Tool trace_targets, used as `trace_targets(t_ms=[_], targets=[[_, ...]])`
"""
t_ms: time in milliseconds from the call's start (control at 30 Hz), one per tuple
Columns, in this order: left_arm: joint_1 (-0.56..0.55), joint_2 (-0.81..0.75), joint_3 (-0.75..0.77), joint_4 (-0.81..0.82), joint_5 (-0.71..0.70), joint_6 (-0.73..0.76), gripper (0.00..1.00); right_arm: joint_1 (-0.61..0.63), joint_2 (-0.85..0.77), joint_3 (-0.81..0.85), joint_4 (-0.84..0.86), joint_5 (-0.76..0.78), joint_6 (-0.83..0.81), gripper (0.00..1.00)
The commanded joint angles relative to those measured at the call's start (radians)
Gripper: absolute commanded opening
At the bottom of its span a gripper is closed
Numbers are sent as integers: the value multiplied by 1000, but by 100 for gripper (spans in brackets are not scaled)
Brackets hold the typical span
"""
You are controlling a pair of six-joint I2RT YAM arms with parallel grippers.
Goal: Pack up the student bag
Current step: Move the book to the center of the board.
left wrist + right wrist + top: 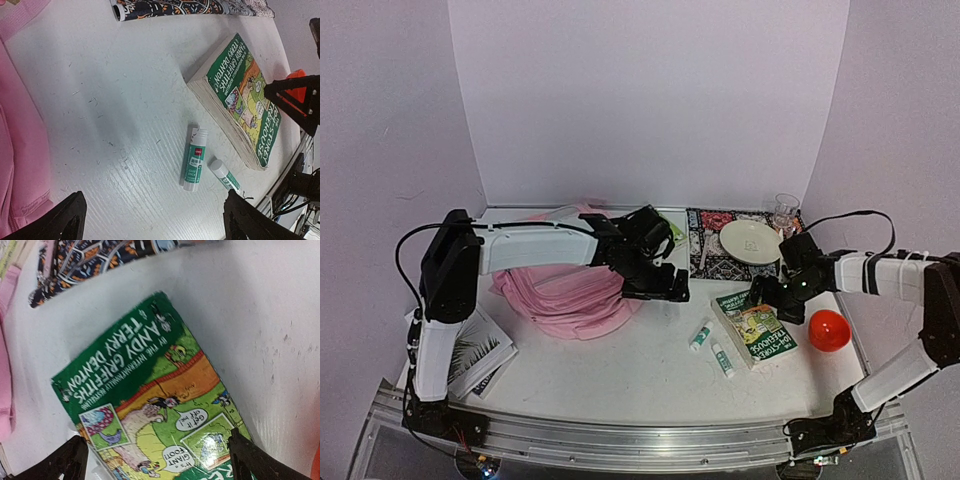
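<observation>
Closest to the overhead lens, the metal rail (620,430) carries your 2 arm bases at the near edge of the table (620,375). Your left gripper (152,220) hangs with its jaws spread wide and nothing between them, above bare table just right of the student bag (565,295). The bag lies slumped on the table's left half, under that arm. Your right gripper (157,460) is just as wide and also holds nothing; it is poised over the far end of the green book (757,328). You have a larger glue stick (194,159) and a smaller glue stick (225,175) lying just left of the book, and a red bowl (828,330) just to its right. Behind them, a plate (750,241) sits on a patterned mat (708,225).
</observation>
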Motion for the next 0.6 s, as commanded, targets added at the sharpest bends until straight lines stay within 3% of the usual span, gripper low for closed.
trace_targets(t_ms=[0, 233, 567], targets=[[-3, 35, 62, -9, 27, 26, 96, -1, 46, -26, -49, 25, -15, 98], [-2, 66, 75, -9, 27, 37, 97, 14, 146, -13, 26, -48, -49, 94], [-2, 104, 105, -11, 17, 49, 97, 158, 286, 156, 52, -86, -34, 93]])
